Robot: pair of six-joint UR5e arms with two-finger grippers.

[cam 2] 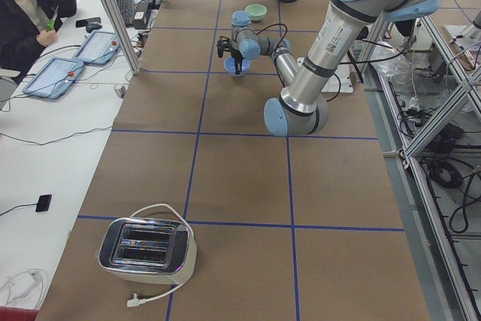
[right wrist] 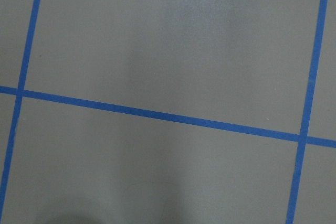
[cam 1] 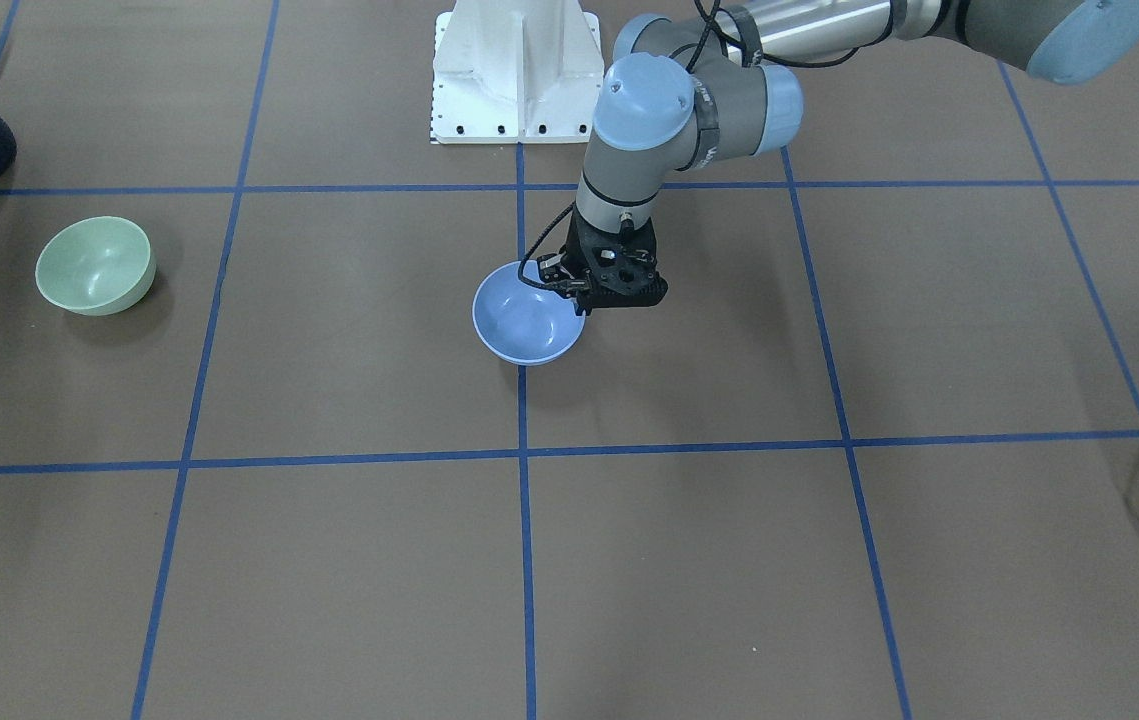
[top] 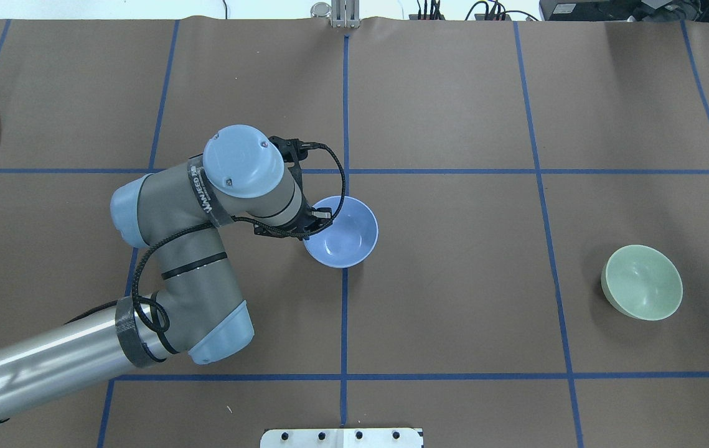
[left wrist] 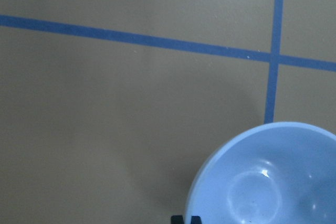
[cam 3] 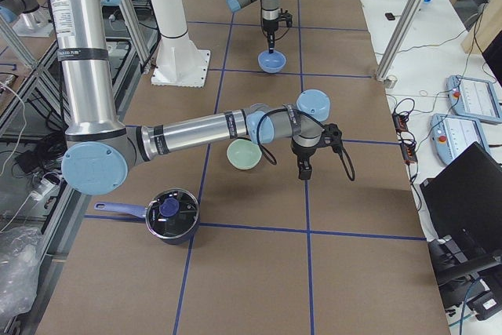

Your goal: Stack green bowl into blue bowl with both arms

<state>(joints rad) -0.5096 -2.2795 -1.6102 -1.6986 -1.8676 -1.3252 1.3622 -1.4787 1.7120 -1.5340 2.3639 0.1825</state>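
Note:
The blue bowl is held upright just above the table's middle over a blue tape line, also in the overhead view. My left gripper points straight down and is shut on the bowl's rim on my left side. In the left wrist view its fingertips pinch the edge of the blue bowl. The green bowl sits upright far to my right, but on the left in the front view. My right gripper hangs beyond the green bowl, apart from it; I cannot tell whether it is open or shut.
A dark pot with a glass lid stands at the table's right end. A toaster with a white cable sits at the left end. The white robot base is at the near edge. An operator sits at a side desk.

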